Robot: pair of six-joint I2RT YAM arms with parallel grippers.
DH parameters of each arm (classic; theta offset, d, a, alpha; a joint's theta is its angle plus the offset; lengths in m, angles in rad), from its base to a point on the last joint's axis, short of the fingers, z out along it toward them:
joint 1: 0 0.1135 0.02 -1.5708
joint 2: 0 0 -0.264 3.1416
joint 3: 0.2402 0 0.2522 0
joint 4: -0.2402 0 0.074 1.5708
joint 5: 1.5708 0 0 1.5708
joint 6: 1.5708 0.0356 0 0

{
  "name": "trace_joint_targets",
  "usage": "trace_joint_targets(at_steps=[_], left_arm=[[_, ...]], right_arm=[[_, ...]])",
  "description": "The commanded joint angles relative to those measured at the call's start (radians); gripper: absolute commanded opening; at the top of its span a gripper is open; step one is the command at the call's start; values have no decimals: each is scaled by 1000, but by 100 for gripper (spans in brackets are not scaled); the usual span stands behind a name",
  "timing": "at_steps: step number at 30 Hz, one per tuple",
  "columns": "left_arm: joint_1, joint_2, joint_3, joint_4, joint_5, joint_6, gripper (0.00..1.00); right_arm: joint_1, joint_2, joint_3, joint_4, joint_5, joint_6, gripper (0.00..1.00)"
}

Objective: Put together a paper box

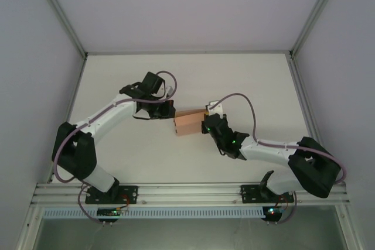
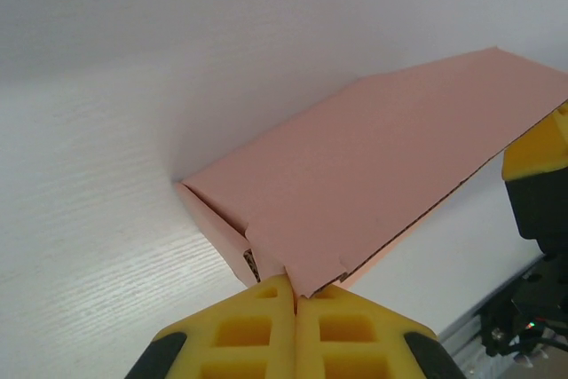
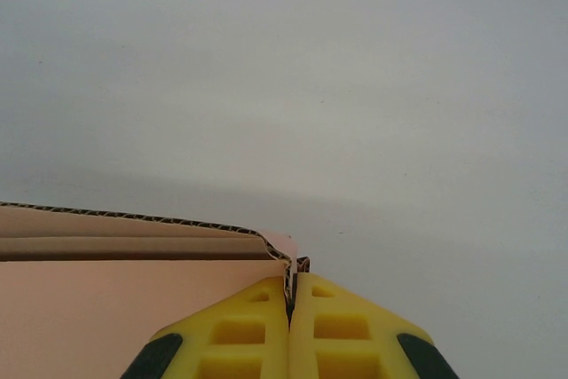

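Observation:
The salmon-pink paper box [image 1: 190, 122] is held up above mid-table, folded into a low rectangular shape. My left gripper [image 1: 169, 109] is at its left end, shut on a corner of the top flap [image 2: 306, 286]; the pink lid [image 2: 390, 166] slopes away above the yellow fingers [image 2: 257, 330]. My right gripper [image 1: 207, 125] is at the box's right end, shut on the card edge [image 3: 291, 280], with the corrugated wall [image 3: 133, 217] running off to the left. The yellow pad of the right gripper [image 2: 541, 148] shows at the lid's far corner in the left wrist view.
The white table [image 1: 187, 86] is walled by grey panels on three sides. An aluminium rail [image 1: 187, 191] carrying both arm bases runs along the near edge. Cables loop over each arm.

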Motion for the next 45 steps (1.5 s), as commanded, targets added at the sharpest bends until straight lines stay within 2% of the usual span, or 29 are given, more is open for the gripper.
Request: trace_joint_targets(at_steps=[1, 8, 10, 15, 18, 21, 26, 33, 39, 45], left_arm=[[-11, 27, 18, -39, 27, -14, 0], [-15, 15, -120, 103, 54, -141, 0], [-9, 8, -104, 94, 84, -138, 0], [-3, 16, -11, -20, 57, -127, 0], [12, 18, -24, -19, 73, -170, 0], [56, 3, -51, 24, 141, -197, 0], [28, -19, -63, -11, 8, -153, 0], [-42, -26, -260, 31, -100, -174, 0], [-80, -26, -343, 59, -158, -196, 0], [-86, -29, -289, 64, -155, -167, 0]], right_arm=[[24, 32, -11, -110, -44, 32, 0], [34, 51, -6, -102, -16, 45, 0], [38, 52, 6, -130, -11, 44, 0], [40, 38, 1, -131, -4, 44, 0], [41, 44, -1, -118, 0, 47, 0], [41, 47, 9, -134, -6, 44, 0], [44, 45, 8, -145, 4, 43, 0], [49, 49, -2, -132, 31, 29, 0], [72, 52, -29, -96, 49, 2, 0], [77, 65, -4, -124, 55, -1, 0]])
